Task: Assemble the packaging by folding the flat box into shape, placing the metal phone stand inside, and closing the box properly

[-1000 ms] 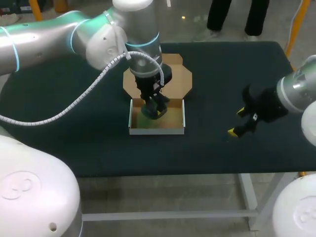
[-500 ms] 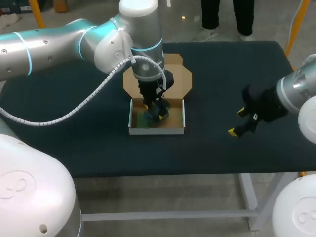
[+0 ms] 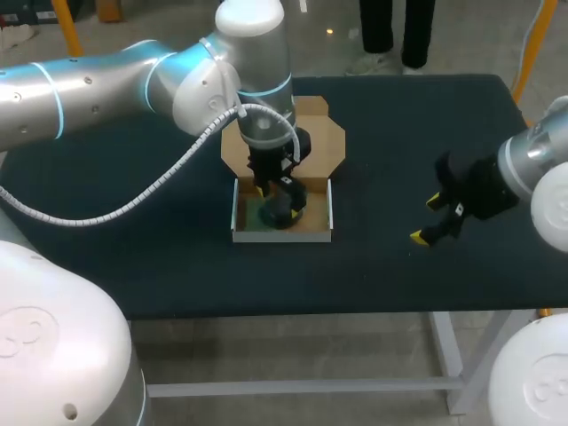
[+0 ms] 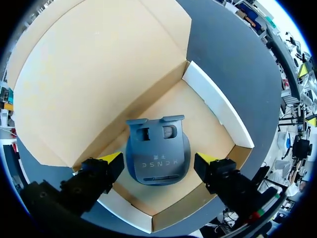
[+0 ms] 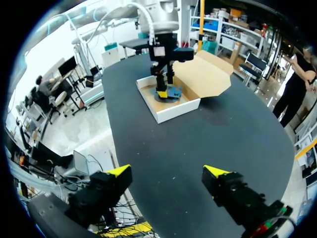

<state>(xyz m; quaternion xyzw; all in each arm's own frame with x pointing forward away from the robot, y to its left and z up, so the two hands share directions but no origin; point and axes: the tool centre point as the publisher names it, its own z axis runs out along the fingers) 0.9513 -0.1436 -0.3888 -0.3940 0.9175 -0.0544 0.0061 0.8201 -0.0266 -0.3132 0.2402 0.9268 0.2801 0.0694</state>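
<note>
Now, in the open box (image 4: 218,106), the metal phone stand (image 4: 157,153).

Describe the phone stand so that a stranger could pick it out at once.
On the dark table, find the white-walled cardboard box, its brown lid spread open behind it. The phone stand lies on its floor, between the open jaws of the left gripper: the only dark grey metal piece there, with two cut-outs near one end.
</note>
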